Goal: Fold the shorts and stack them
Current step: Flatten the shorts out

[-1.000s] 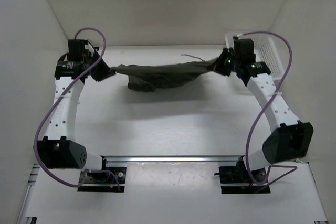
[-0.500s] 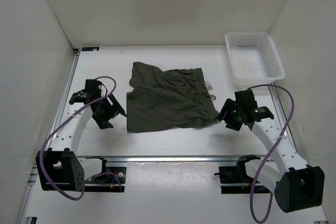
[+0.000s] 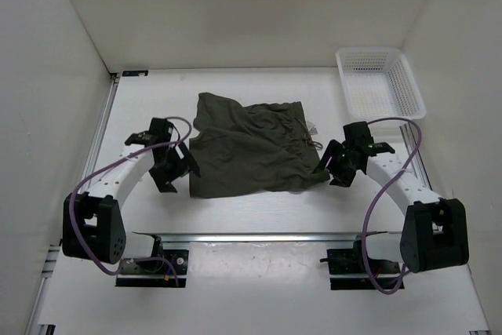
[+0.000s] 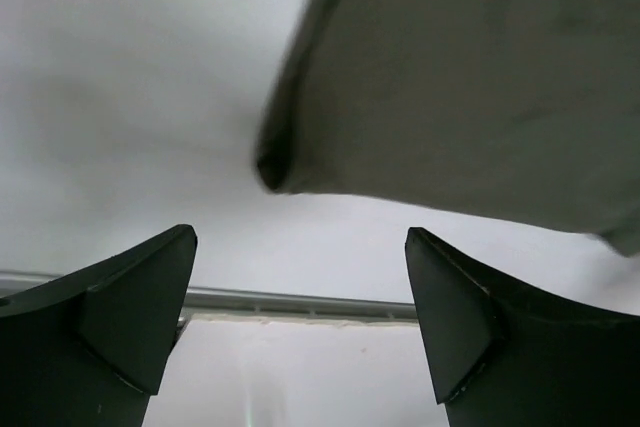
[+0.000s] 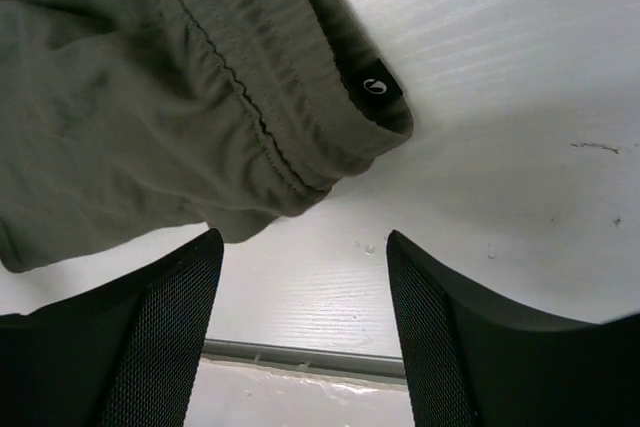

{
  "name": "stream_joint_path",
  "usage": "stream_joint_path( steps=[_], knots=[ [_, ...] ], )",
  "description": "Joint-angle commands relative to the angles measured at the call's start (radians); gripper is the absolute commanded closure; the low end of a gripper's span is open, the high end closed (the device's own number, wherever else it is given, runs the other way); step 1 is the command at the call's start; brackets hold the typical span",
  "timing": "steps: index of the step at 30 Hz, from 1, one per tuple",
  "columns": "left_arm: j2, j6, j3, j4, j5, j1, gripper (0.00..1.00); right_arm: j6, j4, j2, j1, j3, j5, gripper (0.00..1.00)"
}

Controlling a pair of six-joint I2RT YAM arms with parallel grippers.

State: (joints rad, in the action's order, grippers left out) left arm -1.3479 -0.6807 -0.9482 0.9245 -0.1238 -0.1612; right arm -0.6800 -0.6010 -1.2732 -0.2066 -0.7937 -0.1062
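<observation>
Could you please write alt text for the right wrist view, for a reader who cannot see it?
Dark olive shorts lie on a white table, their stitched corner bearing a small black tag with a white mark. The right pincer is open below it, holding nothing.

The dark olive-green shorts [image 3: 251, 151] lie spread flat and unfolded on the white table [image 3: 259, 209]. The waistband faces right with its drawstring [image 3: 312, 141] loose, and the 2 legs point left. 1 small black label [image 5: 377, 84] sits at the waistband's near corner.
</observation>
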Motion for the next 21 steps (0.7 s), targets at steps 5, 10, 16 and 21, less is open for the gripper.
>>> stream_joint_path(
  steps=[5,10,16,21],
  knots=[
    [-0.025,-0.068,0.158,-0.127,-0.036,-0.021,0.05,-0.064,0.155,-0.081,0.024,0.045,-0.104,0.29],
    [-0.149,-0.077,0.118,-0.171,-0.036,-0.041,0.29,-0.073,0.205,-0.176,0.024,0.036,-0.086,0.35],
    [-0.215,-0.051,-0.028,-0.171,-0.023,-0.052,0.9,-0.061,0.216,-0.238,0.024,-0.067,-0.073,0.82],
    [-0.215,-0.029,-0.208,-0.09,0.004,-0.052,0.9,-0.004,0.118,-0.238,0.033,-0.219,-0.036,1.0]
  ],
)
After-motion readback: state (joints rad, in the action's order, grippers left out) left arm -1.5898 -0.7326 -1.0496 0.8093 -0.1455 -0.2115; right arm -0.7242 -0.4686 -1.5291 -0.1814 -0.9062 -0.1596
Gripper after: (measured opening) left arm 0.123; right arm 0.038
